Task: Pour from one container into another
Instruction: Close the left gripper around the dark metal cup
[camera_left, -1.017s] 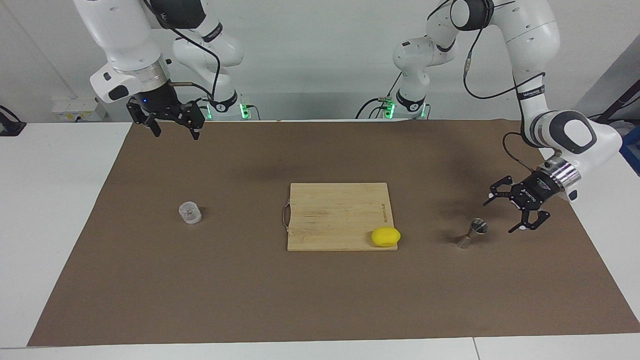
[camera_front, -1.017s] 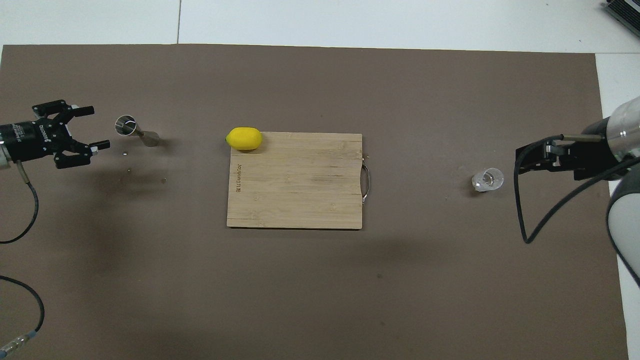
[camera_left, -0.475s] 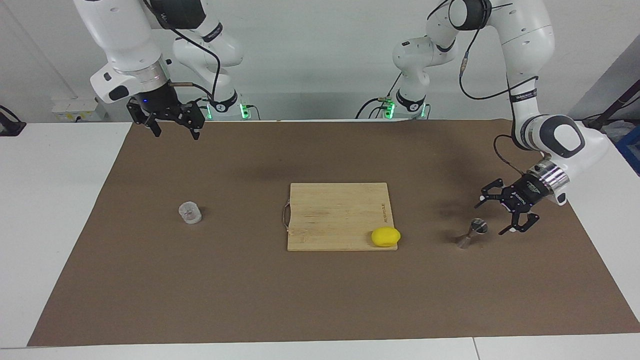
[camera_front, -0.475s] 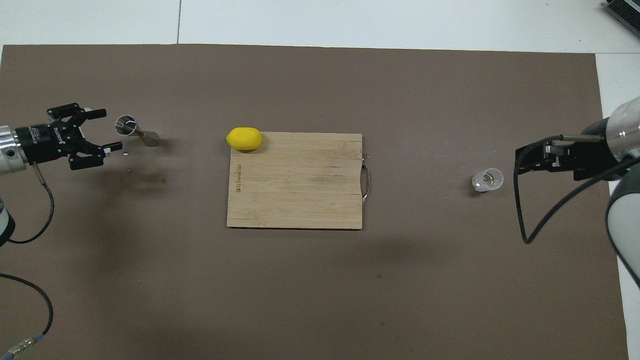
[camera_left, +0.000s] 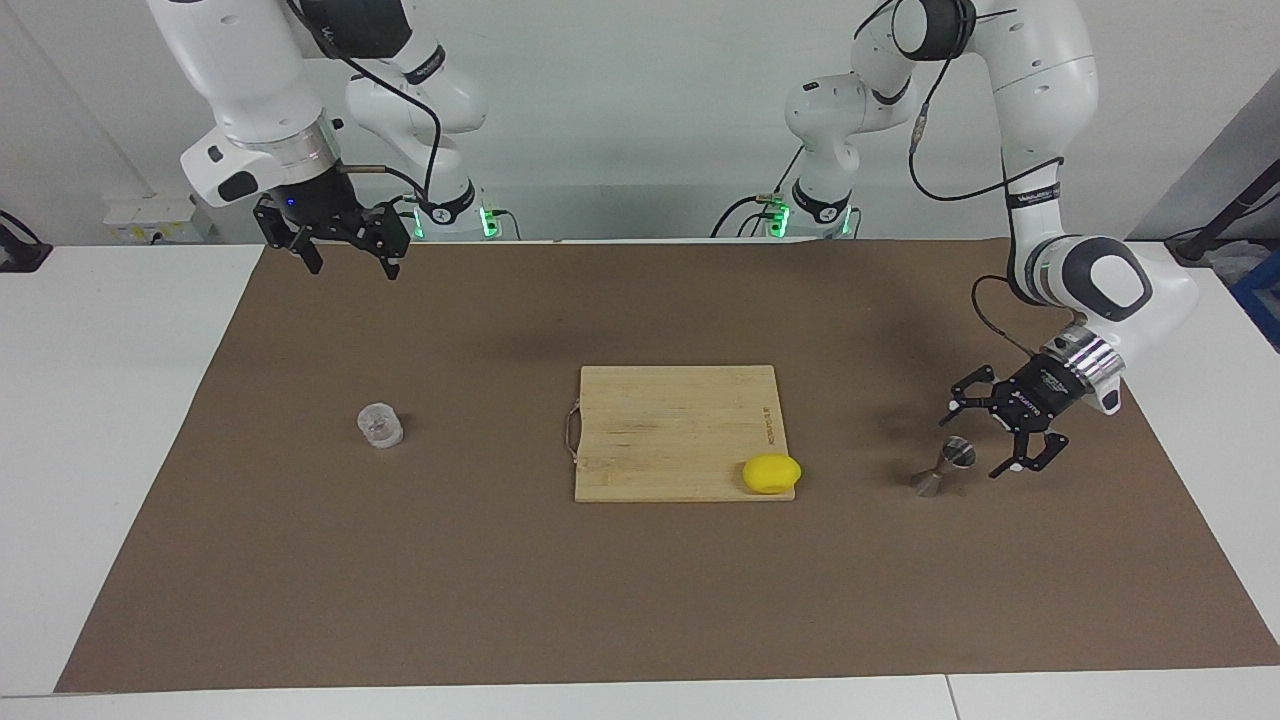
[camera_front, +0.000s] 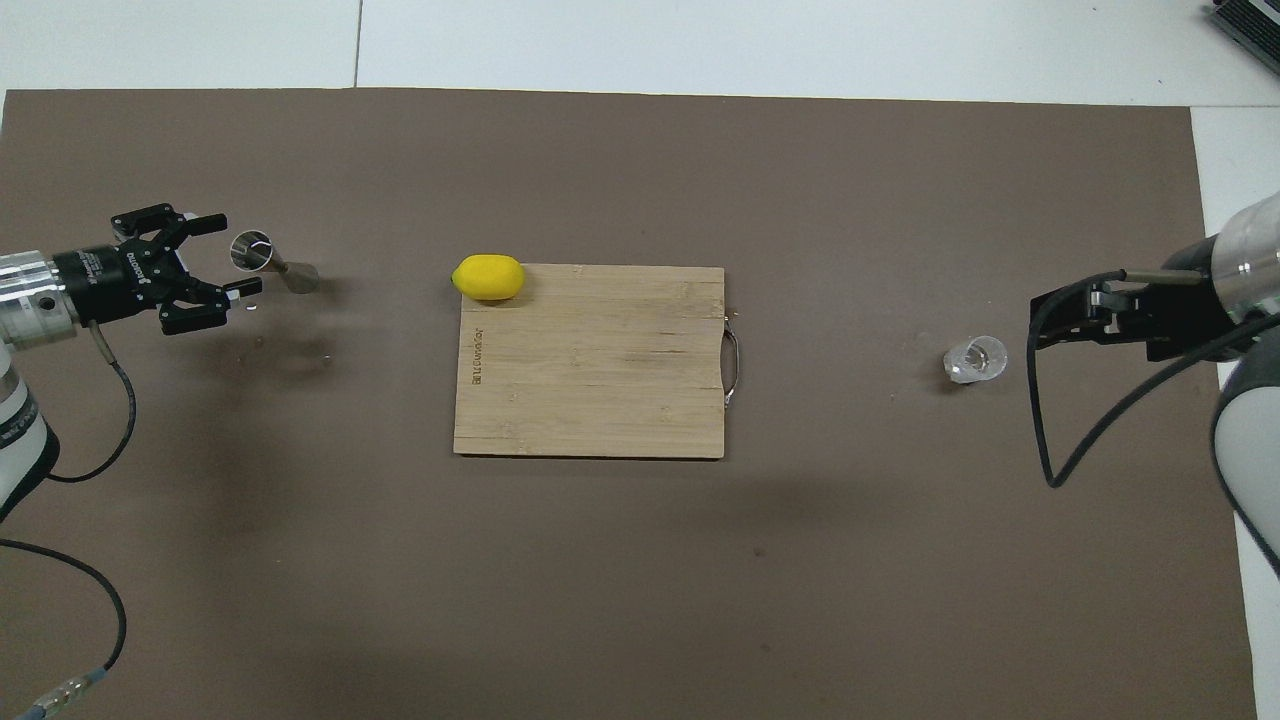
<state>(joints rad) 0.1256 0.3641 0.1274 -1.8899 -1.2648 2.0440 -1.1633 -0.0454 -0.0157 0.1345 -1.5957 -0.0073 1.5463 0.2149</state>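
The clear glass tumbler (camera_left: 380, 425) stands on the brown mat toward the right arm's end; it also shows in the overhead view (camera_front: 976, 359). The steel hourglass jigger (camera_left: 958, 455) stands upright toward the left arm's end, seen from above as well (camera_front: 252, 250). My left gripper (camera_left: 972, 446) is open and low, with a finger on either side of the jigger's upper cup (camera_front: 234, 254); I cannot tell if it touches. My right gripper (camera_left: 351, 268) is open and empty, high over the mat's edge by the robots, beside the tumbler in the overhead view (camera_front: 1042, 325).
A wooden cutting board (camera_left: 675, 425) with a metal handle lies mid-table, also in the overhead view (camera_front: 590, 380). A yellow lemon (camera_left: 771, 473) sits on its corner toward the jigger (camera_front: 488, 277). Small crumbs lie on the mat near the jigger.
My left gripper has moved in toward the jigger and a little lower, so its open fingers now flank the upper cup. The right arm, tumbler and jigger have not moved.
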